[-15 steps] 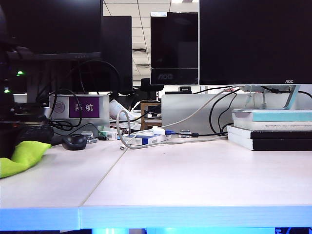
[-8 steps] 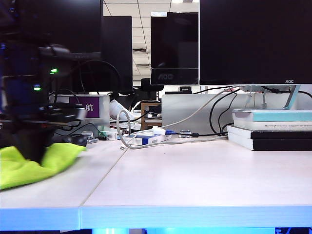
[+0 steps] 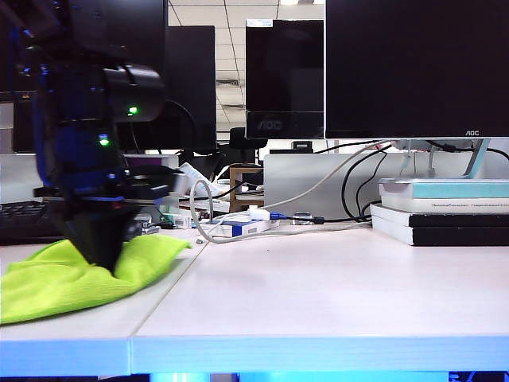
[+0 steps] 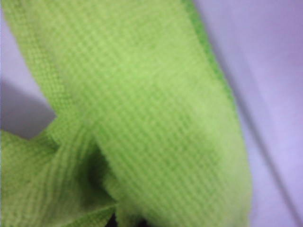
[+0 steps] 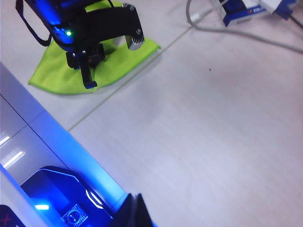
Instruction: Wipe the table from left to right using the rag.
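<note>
On the white table (image 3: 318,294), left of the seam, the rag (image 3: 71,274) is pinned under the left gripper (image 3: 102,259), clamped onto it. The right gripper's (image 5: 135,210) jaws are shut.

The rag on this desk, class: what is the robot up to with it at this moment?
The left gripper is shut on the lime green rag and presses it down on the left panel of the white table, close to the seam between the two panels. The right panel lies to the right of the rag. The right gripper shows only as a dark tip above the table's front edge and holds nothing that can be seen.
</note>
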